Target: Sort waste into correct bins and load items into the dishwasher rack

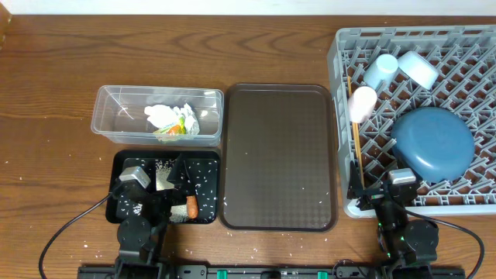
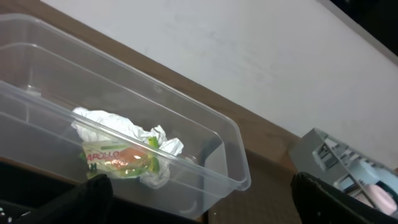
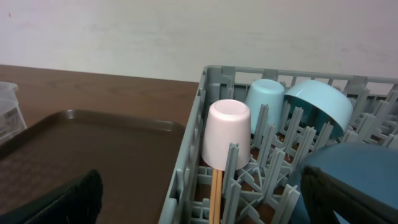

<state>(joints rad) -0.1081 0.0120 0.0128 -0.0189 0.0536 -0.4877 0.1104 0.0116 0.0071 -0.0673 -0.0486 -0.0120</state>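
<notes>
The clear tub holds the crumpled white paper with the green-yellow wrapper, which also shows in the left wrist view. The black tray holds loose rice grains and the orange carrot piece. My left gripper is open and empty over the black tray, its fingers wide apart. The grey rack holds the blue plate, pink cup, light-blue cup, bowl and chopsticks. My right gripper is open and empty at the rack's front left corner.
The large brown serving tray lies between the bins and the rack. A few rice grains are scattered on the wooden table by the black tray. Cables run from both grippers out to the sides.
</notes>
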